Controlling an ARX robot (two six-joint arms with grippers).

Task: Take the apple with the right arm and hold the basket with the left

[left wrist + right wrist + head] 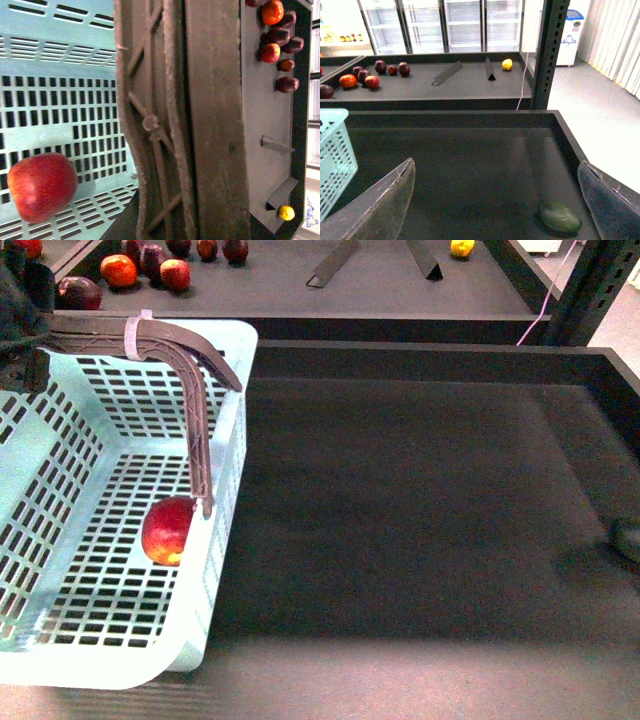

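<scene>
**Mint-blue basket on the left with the apple inside; right fingers wide and empty**

Right gripper [495,164]: the fingers [385,205] are spread wide in the wrist view. Nothing sits between them and they touch nothing. They are over bare dark worktop [420,490]. A dull green rounded object [560,217] lies on the worktop near one finger, not touching it.

Left gripper [22,345]: a dark mass at the far left of the front view. The brown ribbed handle [190,350] runs straight into it. The fingers cannot be made out, so whether they are closed on the handle cannot be told. The left wrist view is filled by the handle at close range.

Basket [230,430]: it stands on the left of the worktop, with its long axis running from near to far, away from the robot. The handle rises from the right-hand wall, bends over and reaches leftward above the rim.

Apple [168,530]: it rests on the slotted floor inside the basket, close to the right-hand wall, at the foot of the handle. It is round, with no clear long axis. The yellow-orange patch faces down and toward the camera. The stem is not visible.
</scene>
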